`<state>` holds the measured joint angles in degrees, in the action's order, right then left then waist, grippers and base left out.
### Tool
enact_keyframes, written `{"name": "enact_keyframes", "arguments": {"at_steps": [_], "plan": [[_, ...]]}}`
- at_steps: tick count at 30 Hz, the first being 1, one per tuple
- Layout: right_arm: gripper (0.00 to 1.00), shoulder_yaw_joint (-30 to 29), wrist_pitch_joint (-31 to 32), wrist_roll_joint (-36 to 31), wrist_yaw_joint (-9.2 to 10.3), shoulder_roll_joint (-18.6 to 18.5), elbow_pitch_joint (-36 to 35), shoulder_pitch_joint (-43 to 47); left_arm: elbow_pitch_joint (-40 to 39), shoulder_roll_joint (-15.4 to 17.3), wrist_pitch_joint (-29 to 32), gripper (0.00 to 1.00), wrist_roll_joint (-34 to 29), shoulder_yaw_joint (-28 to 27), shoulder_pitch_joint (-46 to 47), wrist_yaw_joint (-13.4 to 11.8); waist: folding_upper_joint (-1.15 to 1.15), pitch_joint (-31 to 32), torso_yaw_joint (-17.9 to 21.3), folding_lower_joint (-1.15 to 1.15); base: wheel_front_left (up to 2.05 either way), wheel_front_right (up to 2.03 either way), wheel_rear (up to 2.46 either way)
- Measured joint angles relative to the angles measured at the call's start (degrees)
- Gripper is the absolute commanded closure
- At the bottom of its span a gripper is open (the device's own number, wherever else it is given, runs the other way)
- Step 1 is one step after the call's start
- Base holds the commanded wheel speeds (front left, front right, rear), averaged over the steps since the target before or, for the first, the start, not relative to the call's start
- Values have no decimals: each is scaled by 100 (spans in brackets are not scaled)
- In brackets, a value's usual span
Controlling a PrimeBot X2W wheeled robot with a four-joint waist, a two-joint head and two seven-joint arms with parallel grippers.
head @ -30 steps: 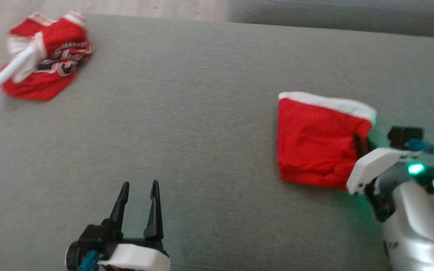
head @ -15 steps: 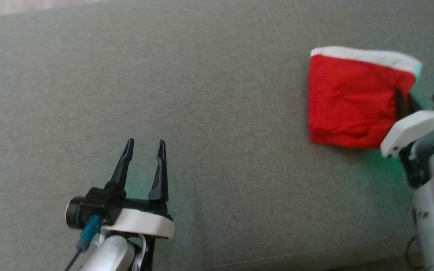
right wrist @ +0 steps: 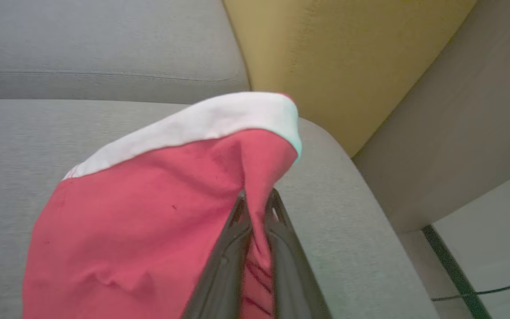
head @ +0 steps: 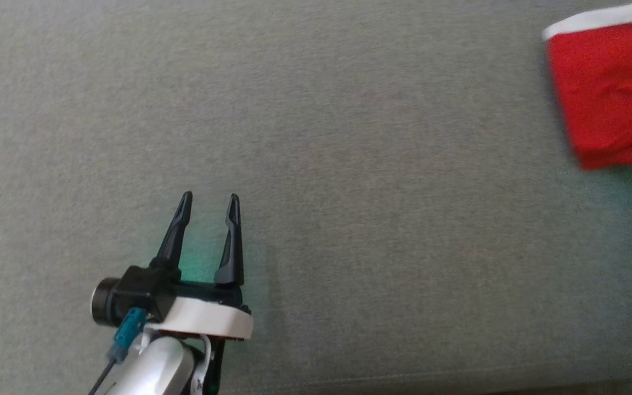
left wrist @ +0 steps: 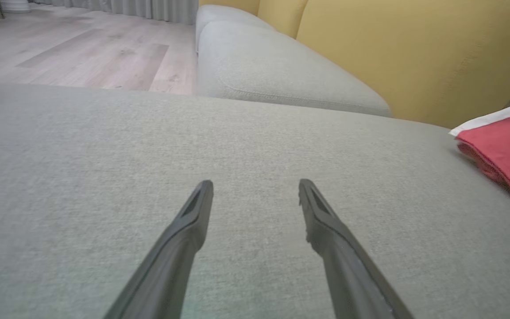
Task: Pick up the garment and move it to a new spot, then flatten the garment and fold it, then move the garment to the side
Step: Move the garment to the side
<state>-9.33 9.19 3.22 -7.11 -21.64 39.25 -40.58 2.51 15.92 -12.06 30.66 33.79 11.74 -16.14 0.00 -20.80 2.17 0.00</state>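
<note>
pinching garment (right wrist: pixel 148 212) — right gripper (right wrist: pixel 257 199) clamped

The garment (head: pixel 607 93) lies on the sofa (head: pixel 349 137), far to the right. The left gripper (head: pixel 209 196) is at the near left, over the sofa, well apart.

Two dark fingers of the right gripper (right wrist: pixel 257 199) rise from the bottom centre, pinched on a fold of a red garment (right wrist: pixel 148 208) with a white band (right wrist: pixel 202 122) along its top edge. The garment lies on a grey seat (right wrist: pixel 25 146). Behind is a yellow cushion (right wrist: pixel 326 57). At right are a beige armrest (right wrist: pixel 458 110) and pale floor (right wrist: pixel 494 248) with a dark cable (right wrist: pixel 485 292).
</note>
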Motion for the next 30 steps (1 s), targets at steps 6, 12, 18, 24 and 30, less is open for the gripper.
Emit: {"name": "enact_keyframes", "arguments": {"at_steps": [6,12,18,24,30], "plan": [[90,-152,13,-288,0,-604,550,-524,-79,-1,21,0,-41,1,61,-49,0,-189,-319,1,0,0,0],[0,-371,-368,-801,0,-826,927,-727,-88,-2,19,0,-41,3,91,-52,0,-286,-498,1,0,0,0],[0,-427,-770,-955,0,-672,1155,-764,-78,-1,5,0,-41,0,87,-98,0,-138,-477,0,0,0,0],[0,-44,-1080,-843,0,-99,1028,-756,0,3,-13,0,20,-13,75,-92,0,194,-414,0,0,0,0],[0,421,-1355,-533,0,396,667,-325,236,108,-62,0,213,-110,-158,-57,0,777,-388,-1,0,0,0]]}}
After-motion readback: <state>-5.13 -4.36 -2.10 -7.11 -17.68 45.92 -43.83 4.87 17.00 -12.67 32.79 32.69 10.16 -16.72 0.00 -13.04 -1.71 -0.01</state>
